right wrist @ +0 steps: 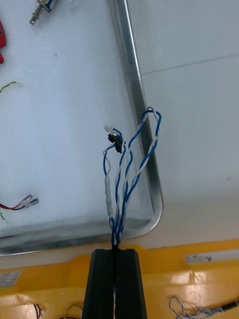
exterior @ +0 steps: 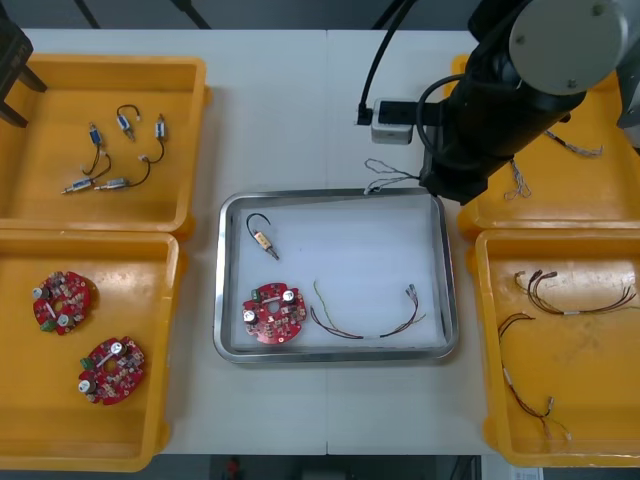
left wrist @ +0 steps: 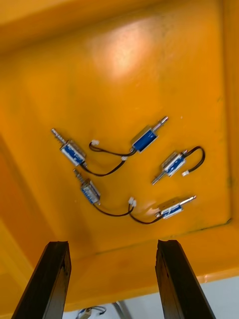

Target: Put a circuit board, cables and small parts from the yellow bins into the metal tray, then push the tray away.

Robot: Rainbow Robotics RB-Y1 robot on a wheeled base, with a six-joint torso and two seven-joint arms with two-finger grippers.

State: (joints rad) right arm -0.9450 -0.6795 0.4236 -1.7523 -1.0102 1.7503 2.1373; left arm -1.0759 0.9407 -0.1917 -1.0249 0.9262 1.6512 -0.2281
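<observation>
The metal tray [exterior: 448, 290], white inside, holds a red circuit board [exterior: 273, 312], a small metal part [exterior: 264, 238] with a black lead, and a red and yellow cable [exterior: 365, 322]. My right gripper [right wrist: 118, 250] is shut on a twisted blue and white cable [right wrist: 127, 169]. That cable [exterior: 388, 177] hangs over the tray's far right corner, crossing the rim [right wrist: 137, 84]. My left gripper [left wrist: 112, 244] is open above the far left yellow bin [left wrist: 149, 60], over several small metal parts [left wrist: 144, 139].
The near left bin [exterior: 170, 300] holds two more circuit boards [exterior: 62, 302]. Cables [exterior: 570, 295] lie in the near right bin, and twisted cables [exterior: 575, 148] in the far right bin. The small grey box [exterior: 392, 120] is the camera on my right arm.
</observation>
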